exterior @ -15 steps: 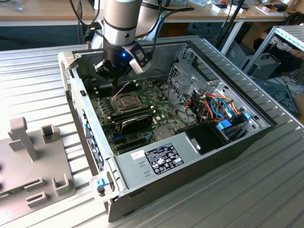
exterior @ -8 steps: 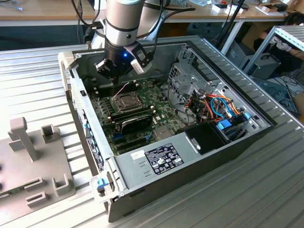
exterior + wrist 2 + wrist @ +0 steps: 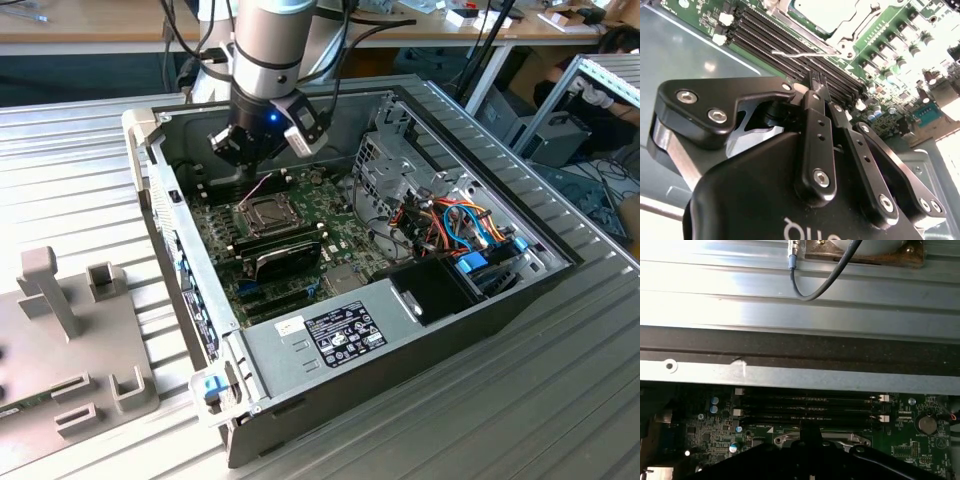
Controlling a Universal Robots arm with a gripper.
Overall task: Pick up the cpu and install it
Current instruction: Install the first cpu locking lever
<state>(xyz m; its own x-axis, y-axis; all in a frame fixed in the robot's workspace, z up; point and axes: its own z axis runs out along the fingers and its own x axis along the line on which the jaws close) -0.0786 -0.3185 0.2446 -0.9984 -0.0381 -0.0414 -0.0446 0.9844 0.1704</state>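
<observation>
The cpu is a small silver-grey square lying flat inside the metal socket frame on the green motherboard of the open computer case. In the second wrist view the cpu looks pale and bright within the frame. My gripper hangs above the board just behind the socket, over the black memory slots. Its two black fingers are pressed together with nothing seen between them. The gripper tips sit near the socket's thin wire lever, which stands raised.
A long black module lies in front of the socket. A metal drive cage, coloured cables and a power supply occupy the case's other side. A grey fixture stands at the exterior view's left on the ribbed metal table.
</observation>
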